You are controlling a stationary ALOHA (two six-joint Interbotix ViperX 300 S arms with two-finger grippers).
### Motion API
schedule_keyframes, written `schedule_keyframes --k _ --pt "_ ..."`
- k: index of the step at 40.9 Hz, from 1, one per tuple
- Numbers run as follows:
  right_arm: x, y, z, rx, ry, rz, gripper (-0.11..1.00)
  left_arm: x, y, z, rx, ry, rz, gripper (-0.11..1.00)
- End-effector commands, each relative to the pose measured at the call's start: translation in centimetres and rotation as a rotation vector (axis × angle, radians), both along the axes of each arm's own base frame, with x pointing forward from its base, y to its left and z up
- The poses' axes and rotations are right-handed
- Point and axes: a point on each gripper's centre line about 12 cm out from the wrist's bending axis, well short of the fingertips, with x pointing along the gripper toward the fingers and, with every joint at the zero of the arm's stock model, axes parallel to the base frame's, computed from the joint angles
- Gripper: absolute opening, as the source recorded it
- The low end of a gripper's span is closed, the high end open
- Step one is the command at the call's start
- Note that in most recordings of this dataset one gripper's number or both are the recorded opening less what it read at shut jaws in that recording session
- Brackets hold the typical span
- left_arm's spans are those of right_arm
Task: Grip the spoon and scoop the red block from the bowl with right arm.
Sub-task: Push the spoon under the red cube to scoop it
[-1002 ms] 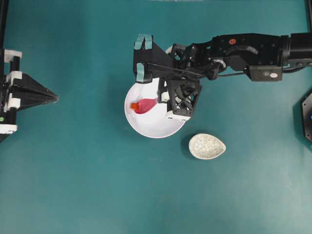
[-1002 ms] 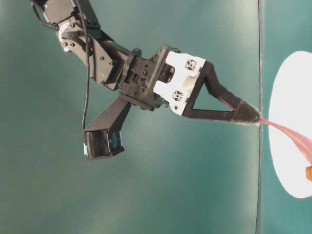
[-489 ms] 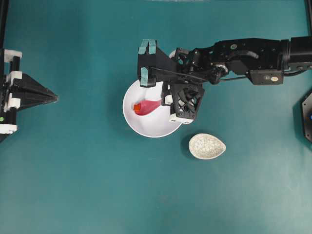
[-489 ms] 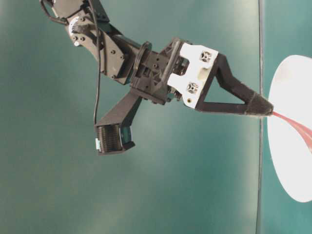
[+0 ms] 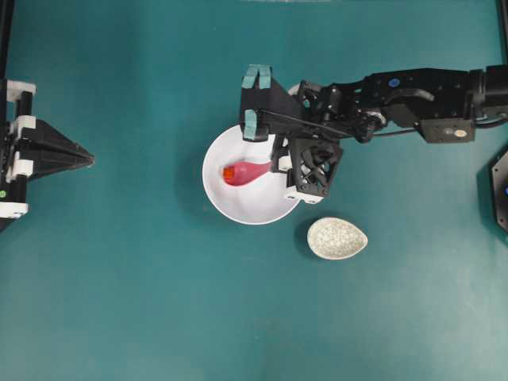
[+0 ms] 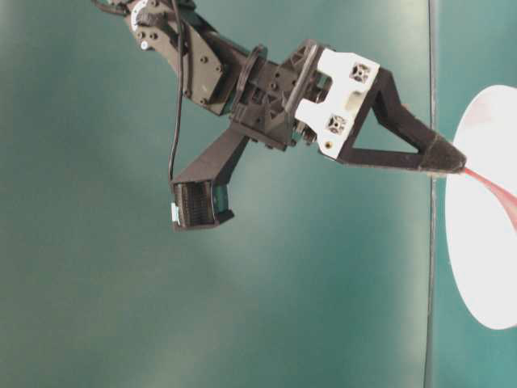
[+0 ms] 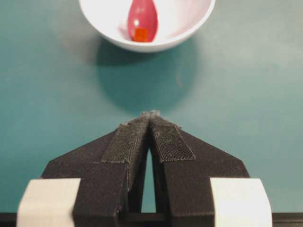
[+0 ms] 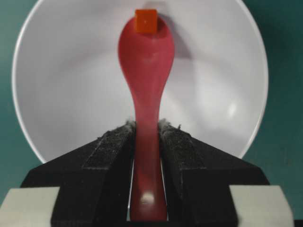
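The white bowl [image 5: 238, 213] sits mid-table. Inside it lies the magenta spoon [image 5: 248, 171], scoop pointing left. The tiny red block [image 5: 228, 171] rests right at the scoop's tip; whether it lies in the scoop is unclear. My right gripper [image 5: 275, 165] is shut on the spoon's handle at the bowl's right side. In the right wrist view the fingers [image 8: 113, 142] clamp the handle, with the spoon [image 8: 147, 52], block [image 8: 145, 21] and bowl [image 8: 66, 85] ahead. My left gripper [image 5: 87, 160] stays shut at the far left, empty, facing the bowl [image 7: 189, 28].
A beige crackle-patterned teardrop dish [image 5: 337, 238] lies just right of and below the bowl. The right arm's links [image 5: 397, 99] stretch in from the right edge. A dark fixture [image 5: 500, 190] sits at the right border. Teal tabletop surrounds everything.
The right arm has drawn rightward and its gripper has lowered a little, carrying the spoon tip and red block slightly right inside the bowl. The left arm has not moved.
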Motion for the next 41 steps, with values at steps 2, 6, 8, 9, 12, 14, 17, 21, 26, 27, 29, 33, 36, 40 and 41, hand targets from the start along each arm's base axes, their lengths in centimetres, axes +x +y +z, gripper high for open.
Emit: schedule_keyframes --k 2,6,8,9,12,14,17,21,26,27,29,33,36,40,41 --pt "-0.1 0.3 1.8 -0.007 -0.07 -0.008 0.24 0.2 0.0 0.5 0.005 -0.018 0.0 0.0" --pt "-0.3 0.5 1.8 -0.011 -0.085 -0.009 0.24 0.2 0.0 0.6 0.002 -0.02 0.001 0.0" --pt "-0.4 0.6 1.9 -0.011 -0.094 -0.01 0.24 0.2 0.0 0.5 0.005 -0.018 0.0 0.0" --pt "-0.5 0.6 1.9 -0.011 -0.095 -0.011 0.24 0.2 0.0 0.5 0.004 -0.018 0.001 0.0" --pt "-0.7 0.7 1.8 -0.011 -0.101 -0.012 0.24 0.2 0.0 0.5 0.004 -0.017 0.001 0.0" --pt "-0.8 0.8 1.8 -0.009 -0.106 -0.013 0.24 0.2 0.0 0.5 0.004 -0.018 0.001 0.0" --pt "-1.0 0.9 1.7 -0.01 -0.11 -0.015 0.24 0.2 0.0 0.5 0.002 -0.018 0.002 0.0" --pt "-1.3 0.9 1.7 -0.008 -0.123 -0.023 0.24 0.2 0.0 0.5 0.002 -0.018 0.002 0.0" --pt "-1.5 0.9 1.9 -0.008 -0.149 -0.035 0.24 0.2 0.0 0.5 0.0 -0.018 0.003 0.0" --pt "-1.6 0.9 1.9 -0.01 -0.155 -0.037 0.24 0.2 0.0 0.5 -0.002 -0.019 0.003 0.0" --pt "-1.7 0.9 1.9 -0.011 -0.162 -0.041 0.24 0.2 0.0 0.5 -0.003 -0.019 0.004 0.0" --pt "-2.1 0.9 2.0 -0.017 -0.178 -0.045 0.24 0.2 0.0 0.5 -0.005 -0.019 0.004 0.0" --pt "-2.3 0.9 2.0 -0.023 -0.192 -0.049 0.24 0.2 0.0 0.5 -0.005 -0.019 0.004 0.0" --pt "-2.6 1.0 2.0 -0.029 -0.212 -0.052 0.24 0.2 0.0 0.5 -0.003 -0.019 0.004 0.0" --pt "-2.6 1.0 2.1 -0.03 -0.221 -0.053 0.24 0.2 0.0 0.5 -0.003 -0.019 0.004 0.0"
